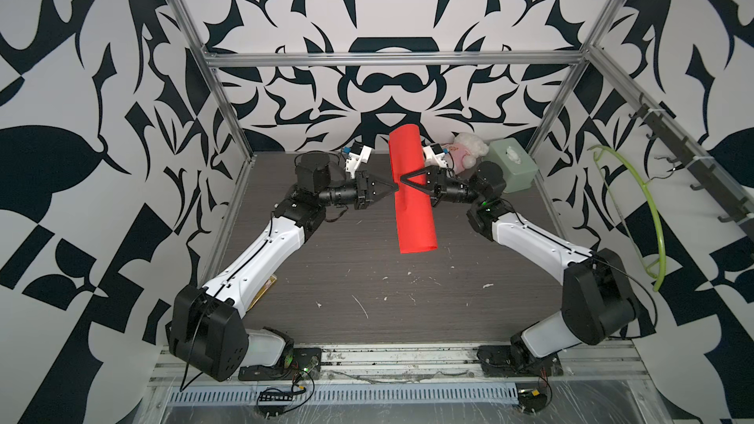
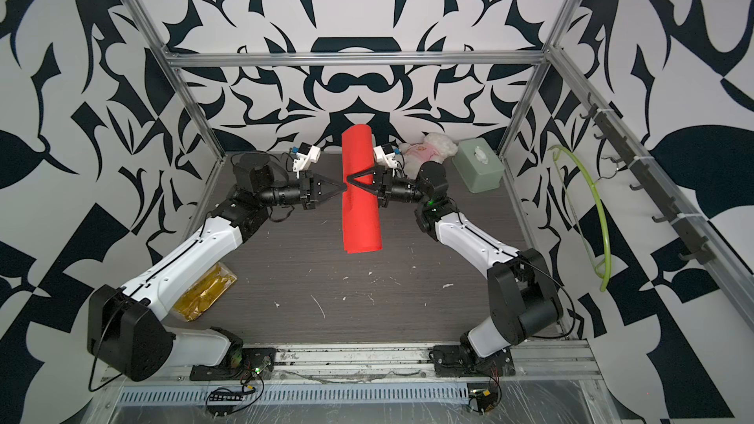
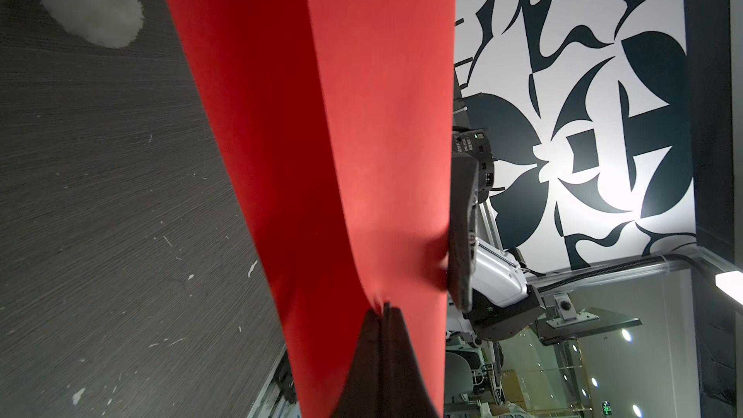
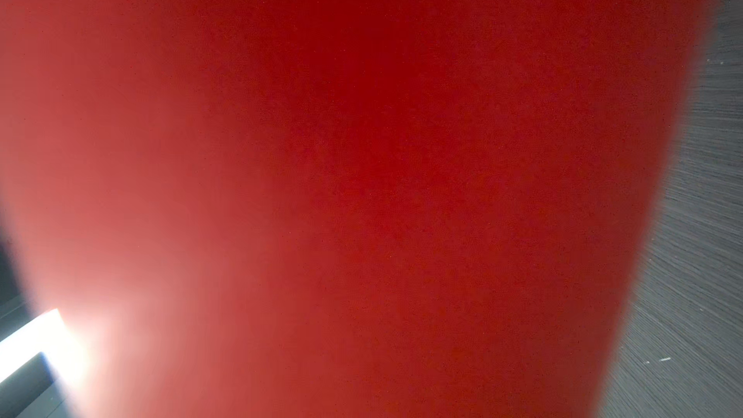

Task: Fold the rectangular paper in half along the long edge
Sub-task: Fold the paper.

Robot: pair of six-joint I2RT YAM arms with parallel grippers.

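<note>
Red paper [image 1: 414,218] in closed left end effector [image 1: 394,190]

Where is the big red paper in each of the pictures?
In a top view: the red paper is mid-picture, a long strip running near to far.
In a top view: mid-picture again, the same long strip.
Left wrist: a wide red band through the middle.
Right wrist: red fills nearly the whole picture.
Shared landmark: the dark table, seen beside the paper in all four views.

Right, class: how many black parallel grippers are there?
2: the left gripper pinches the curled bright red paper sheet; the right gripper faces it tip to tip, over that sheet.
</note>
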